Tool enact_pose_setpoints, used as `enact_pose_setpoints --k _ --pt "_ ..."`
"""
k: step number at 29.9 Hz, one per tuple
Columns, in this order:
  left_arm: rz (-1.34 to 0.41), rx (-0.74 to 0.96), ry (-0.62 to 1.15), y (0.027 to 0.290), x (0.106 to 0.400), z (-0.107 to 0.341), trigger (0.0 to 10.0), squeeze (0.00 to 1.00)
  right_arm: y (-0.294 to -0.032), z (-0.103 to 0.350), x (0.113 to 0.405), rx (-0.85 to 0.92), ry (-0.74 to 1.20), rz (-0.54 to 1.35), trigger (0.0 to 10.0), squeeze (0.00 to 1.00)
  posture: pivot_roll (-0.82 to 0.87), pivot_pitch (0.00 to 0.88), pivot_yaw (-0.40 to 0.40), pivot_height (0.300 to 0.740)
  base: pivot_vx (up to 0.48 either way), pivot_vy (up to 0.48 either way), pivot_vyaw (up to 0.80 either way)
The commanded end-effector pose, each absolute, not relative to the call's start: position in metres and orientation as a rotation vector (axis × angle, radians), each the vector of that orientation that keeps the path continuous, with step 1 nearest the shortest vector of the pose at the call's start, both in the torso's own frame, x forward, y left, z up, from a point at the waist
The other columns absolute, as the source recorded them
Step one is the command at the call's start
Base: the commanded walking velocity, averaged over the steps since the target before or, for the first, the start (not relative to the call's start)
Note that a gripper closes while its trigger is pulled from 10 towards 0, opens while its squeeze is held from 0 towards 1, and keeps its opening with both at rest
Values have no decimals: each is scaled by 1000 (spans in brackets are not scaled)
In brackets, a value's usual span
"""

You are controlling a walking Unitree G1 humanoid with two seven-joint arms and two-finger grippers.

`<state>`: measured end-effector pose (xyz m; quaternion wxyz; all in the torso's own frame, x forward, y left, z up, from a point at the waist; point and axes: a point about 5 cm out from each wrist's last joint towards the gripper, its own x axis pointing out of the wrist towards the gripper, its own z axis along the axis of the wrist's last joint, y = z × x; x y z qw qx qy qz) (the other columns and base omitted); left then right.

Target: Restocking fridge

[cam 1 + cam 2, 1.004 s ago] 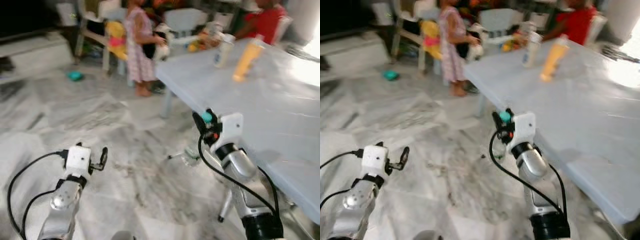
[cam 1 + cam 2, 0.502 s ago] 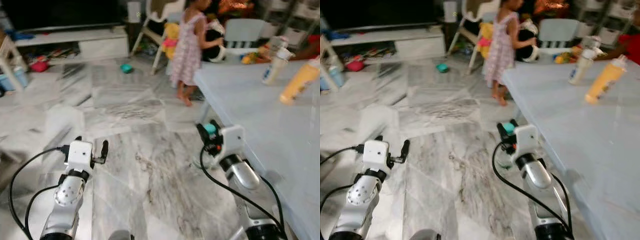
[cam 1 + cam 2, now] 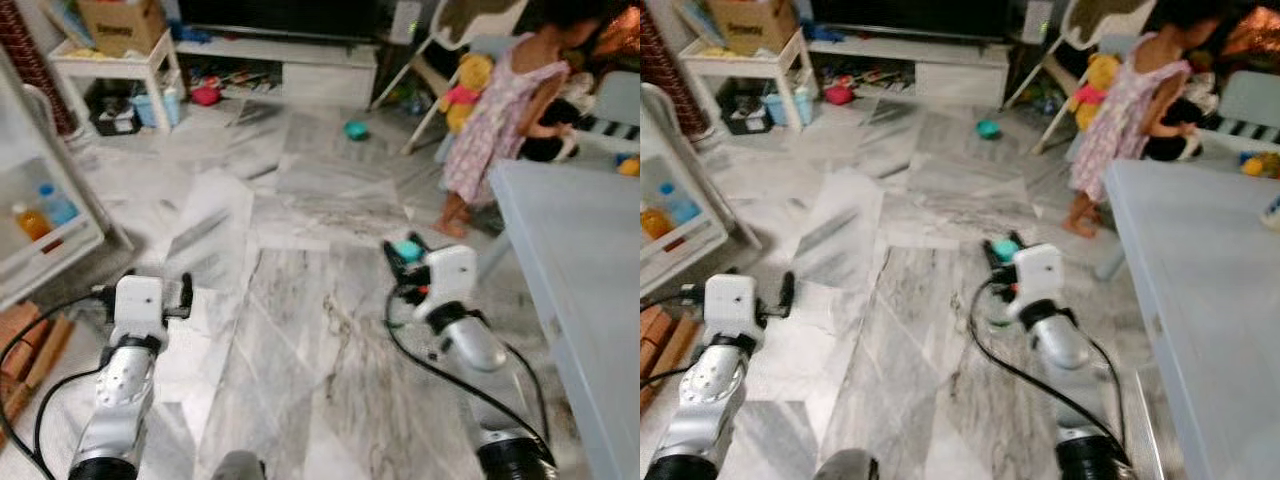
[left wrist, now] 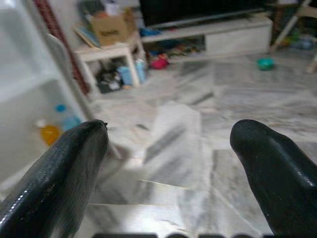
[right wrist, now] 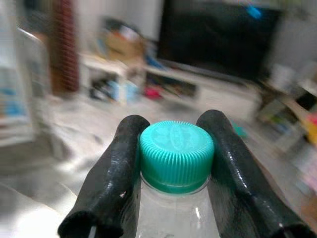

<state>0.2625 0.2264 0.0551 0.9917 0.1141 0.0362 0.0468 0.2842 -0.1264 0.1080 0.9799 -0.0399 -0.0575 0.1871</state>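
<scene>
Left hand (image 4: pixel 168 163) raised forward, fingers spread, holding nothing. Right hand (image 5: pixel 173 163) forward, fingers clamped on bottle neck.

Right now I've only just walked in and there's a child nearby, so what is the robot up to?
The robot is carrying a clear bottle with a teal cap, clamped at the neck in its right gripper. Its left gripper is open and holds nothing. It stands on the marble floor facing the TV stand, to the right of the open fridge door, whose shelf already holds an orange bottle and a blue-capped one. A child stands by the grey table, well apart from both arms.
</scene>
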Motion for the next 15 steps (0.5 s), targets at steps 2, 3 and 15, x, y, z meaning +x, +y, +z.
enact_pose_setpoints --k 2,3,15 --pt "82 235 58 224 263 57 10000 0 -134 115 284 -122 -151 370 10000 0 71 0 -55 740 0 0 781" --pt "82 233 57 225 263 57 10000 0 -134 115 284 -123 -150 371 10000 0 73 0 -57 740 255 0 781" --pt "97 237 67 227 262 55 10000 0 -125 122 286 -137 -181 422 10000 0 71 0 -55 740 325 0 781"
